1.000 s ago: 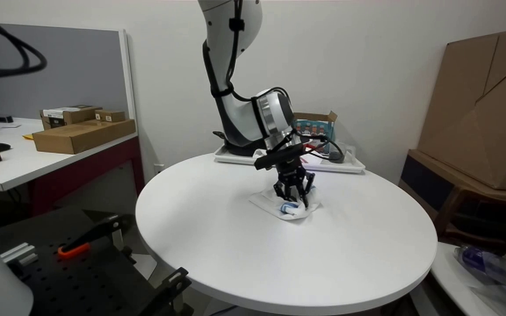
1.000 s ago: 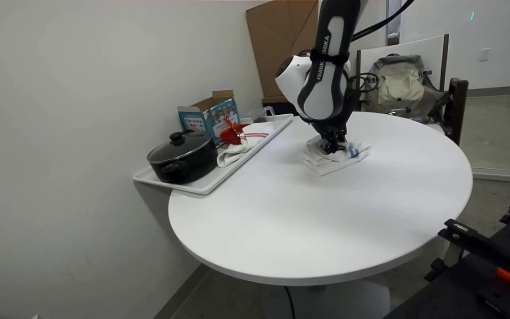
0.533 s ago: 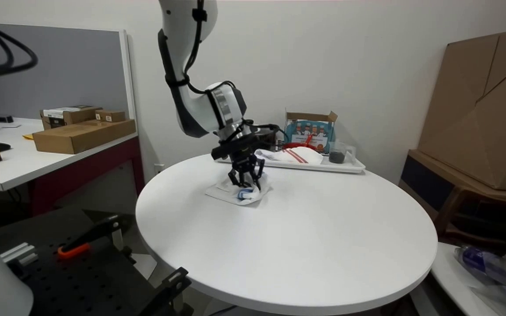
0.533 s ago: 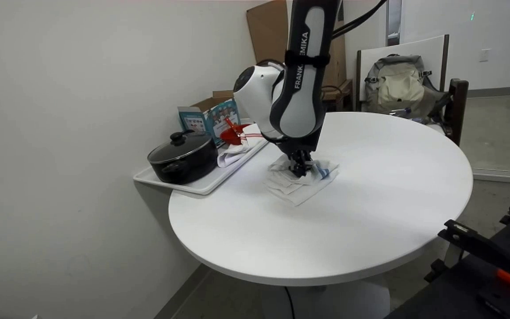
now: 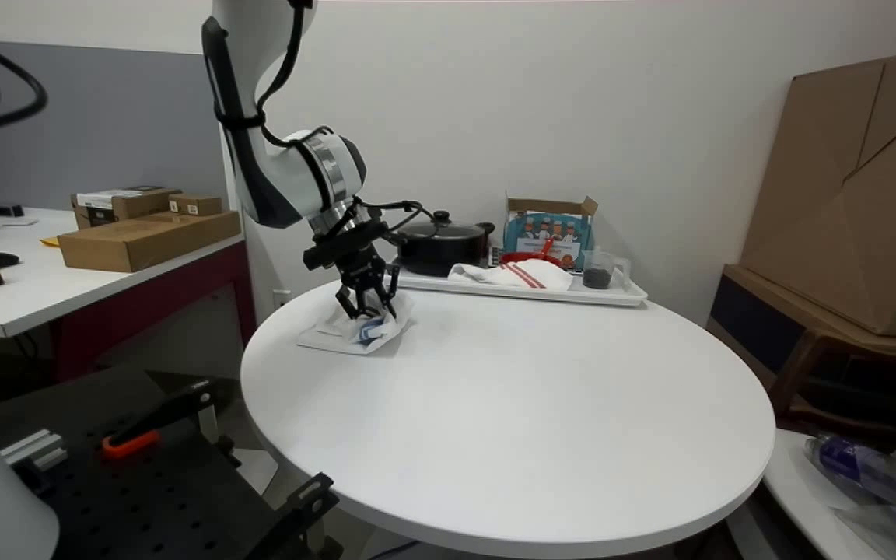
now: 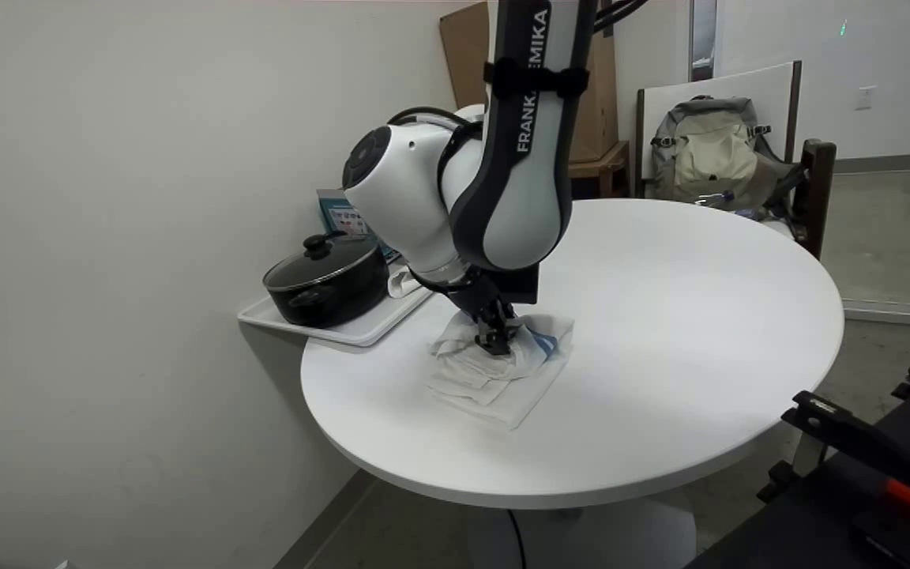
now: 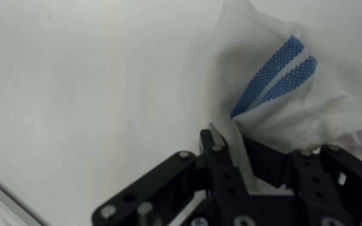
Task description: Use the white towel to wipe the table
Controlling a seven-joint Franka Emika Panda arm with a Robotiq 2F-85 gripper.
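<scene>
The white towel [image 5: 331, 334], crumpled and marked with blue stripes, lies spread on the round white table [image 5: 526, 435]. It rests near the table's edge, beside the tray's pot end, in both exterior views. My gripper [image 5: 372, 311] points down at a tilt into the cloth. In the wrist view a fold of the towel [image 7: 294, 119] runs between the two fingers, and the gripper [image 7: 231, 141] is shut on it. Loose folds spread out around the fingertips, flat on the table [image 6: 644, 403]. The part pinched deepest is hidden by the fingers.
A white tray [image 5: 487, 290] along the wall bears a black lidded pot [image 5: 436, 247], a teal box [image 5: 553, 233], a red-striped white cloth [image 5: 526, 274] and a clear cup [image 5: 602, 268]. A desk with cardboard boxes [image 5: 145, 237] stands apart; a backpack [image 6: 712, 154] sits behind the table.
My gripper has dragged the towel across the tabletop, leftward in an exterior view, toward the tray's pot end. The grip has stayed shut throughout, and the towel still lies on the table.
</scene>
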